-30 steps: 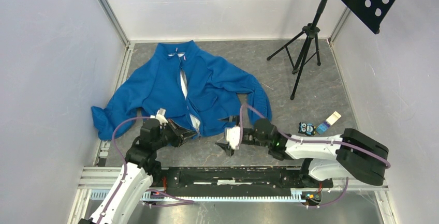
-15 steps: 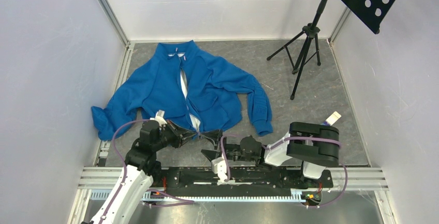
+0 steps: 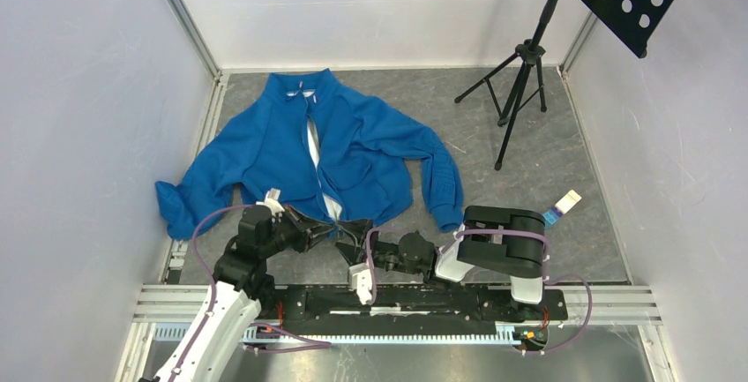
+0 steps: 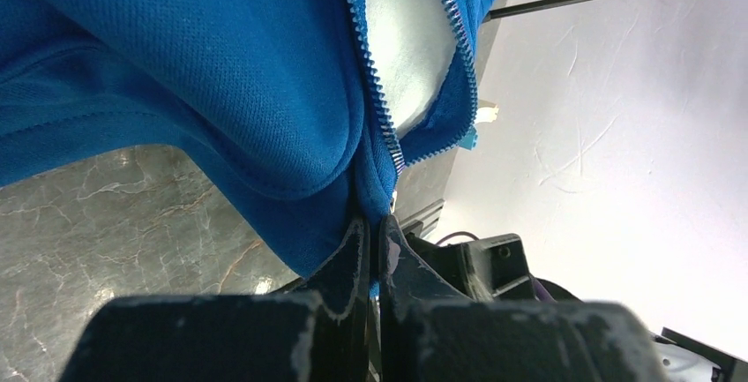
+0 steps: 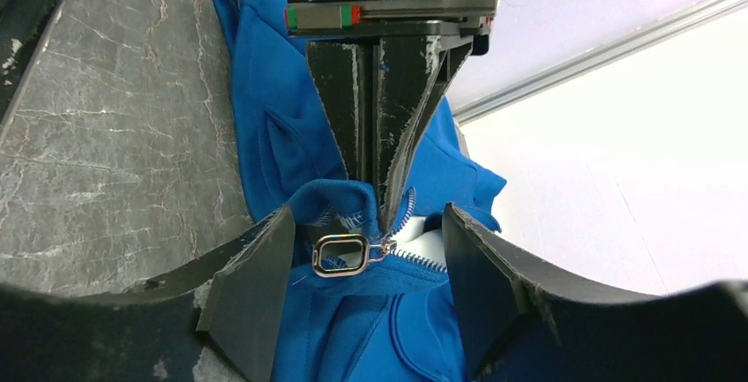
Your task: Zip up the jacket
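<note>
Blue fleece covers the left and middle of the table: the jacket (image 3: 353, 148) lies flat, collar toward the far edge and hem toward the near edge. Its front is parted in a narrow strip that shows pale lining (image 4: 404, 38). The left hand (image 4: 371, 228) is pinched tight on the hem, just beside the zipper teeth (image 4: 377, 108). The right hand (image 5: 366, 228) faces it, its 2 fingers (image 5: 256, 285) spread wide on either side of the silver zipper pull (image 5: 340, 254), gripping nothing. A black tripod (image 3: 520, 91) stands near the far right corner.
</note>
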Controlling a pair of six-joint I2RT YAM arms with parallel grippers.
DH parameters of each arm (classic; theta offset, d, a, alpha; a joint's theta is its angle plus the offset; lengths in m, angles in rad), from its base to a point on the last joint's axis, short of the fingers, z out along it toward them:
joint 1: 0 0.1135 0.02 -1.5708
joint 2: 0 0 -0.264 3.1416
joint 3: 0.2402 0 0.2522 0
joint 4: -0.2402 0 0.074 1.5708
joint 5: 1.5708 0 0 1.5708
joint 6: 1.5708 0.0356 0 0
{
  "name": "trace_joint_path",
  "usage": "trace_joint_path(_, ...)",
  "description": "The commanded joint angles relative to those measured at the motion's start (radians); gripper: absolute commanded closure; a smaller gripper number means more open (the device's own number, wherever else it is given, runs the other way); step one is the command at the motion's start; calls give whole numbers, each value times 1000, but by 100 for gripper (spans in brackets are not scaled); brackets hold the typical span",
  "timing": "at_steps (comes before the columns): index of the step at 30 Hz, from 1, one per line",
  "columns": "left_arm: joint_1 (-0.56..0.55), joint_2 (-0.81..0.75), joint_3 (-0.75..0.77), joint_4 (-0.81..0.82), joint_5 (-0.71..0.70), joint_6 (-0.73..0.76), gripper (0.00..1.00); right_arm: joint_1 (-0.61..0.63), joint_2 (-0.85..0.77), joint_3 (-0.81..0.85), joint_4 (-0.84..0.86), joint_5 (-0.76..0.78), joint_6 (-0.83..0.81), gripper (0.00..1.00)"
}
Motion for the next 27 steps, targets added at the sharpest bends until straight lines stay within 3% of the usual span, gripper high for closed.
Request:
trace_joint_path(1, -2, -16, -1, 17, 57, -54, 98, 7, 27, 34, 115, 36, 7, 34)
trace_joint_path(13, -2, -81, -31, -9, 53, -70, 98, 2, 33, 14, 155, 99, 19, 40)
trace_joint_path(20, -2, -86, -26, -25, 48, -60, 98, 0, 18, -6, 160, 84, 47, 51)
trace_joint_path(27, -3, -110, -29, -50, 40, -55, 98, 0, 7, -22, 153, 80, 56, 56)
